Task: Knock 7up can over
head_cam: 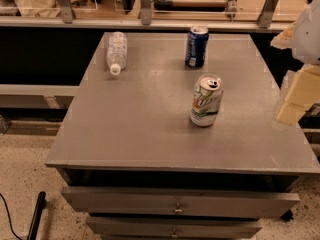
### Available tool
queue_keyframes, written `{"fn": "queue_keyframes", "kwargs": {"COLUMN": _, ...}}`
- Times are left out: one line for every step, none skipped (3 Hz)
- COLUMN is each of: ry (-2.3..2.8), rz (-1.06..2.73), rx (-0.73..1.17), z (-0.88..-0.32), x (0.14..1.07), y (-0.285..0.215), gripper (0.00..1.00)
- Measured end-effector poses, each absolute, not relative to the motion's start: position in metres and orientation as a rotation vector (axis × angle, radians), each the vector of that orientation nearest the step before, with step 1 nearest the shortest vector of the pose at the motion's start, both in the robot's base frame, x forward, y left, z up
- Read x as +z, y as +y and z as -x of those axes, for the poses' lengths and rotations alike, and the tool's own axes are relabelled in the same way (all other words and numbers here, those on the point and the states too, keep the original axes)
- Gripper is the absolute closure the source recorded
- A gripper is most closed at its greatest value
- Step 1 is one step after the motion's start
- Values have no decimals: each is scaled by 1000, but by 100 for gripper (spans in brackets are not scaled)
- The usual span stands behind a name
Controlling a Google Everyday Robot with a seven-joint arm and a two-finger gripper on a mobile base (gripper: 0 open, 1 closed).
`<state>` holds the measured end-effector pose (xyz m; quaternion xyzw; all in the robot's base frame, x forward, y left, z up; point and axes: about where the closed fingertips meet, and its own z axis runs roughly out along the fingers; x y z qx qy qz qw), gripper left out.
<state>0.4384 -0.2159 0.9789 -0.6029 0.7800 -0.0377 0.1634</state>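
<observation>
The 7up can (pixel 206 100) is silvery-white with a green and red logo. It stands upright on the grey table (pixel 135 129), right of the middle. My gripper (pixel 294 100) shows as cream-coloured parts at the right edge of the view, over the table's right edge. It is to the right of the can and apart from it, with a clear gap between them. Part of the arm is cut off by the frame.
A dark blue can (pixel 196 46) stands upright behind the 7up can near the far edge. A clear plastic bottle (pixel 116 51) lies on its side at the far left. Drawers (pixel 177 204) sit open under the tabletop. A ledge with posts (pixel 145 19) runs behind the table.
</observation>
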Motion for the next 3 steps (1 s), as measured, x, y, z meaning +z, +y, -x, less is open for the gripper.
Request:
{"fn": "queue_keyframes", "kwargs": {"ry": 2224, "rz": 1719, "rx": -108, "z": -438, "x": 979, "y": -216, "gripper": 0}}
{"fn": "queue_keyframes", "kwargs": {"ry": 2203, "rz": 1695, "rx": -93, "z": -443, "x": 978, "y": -217, "gripper": 0}}
{"fn": "queue_keyframes", "kwargs": {"ry": 2067, "rz": 1568, "rx": -5, "z": -470, "x": 974, "y": -218, "gripper": 0}}
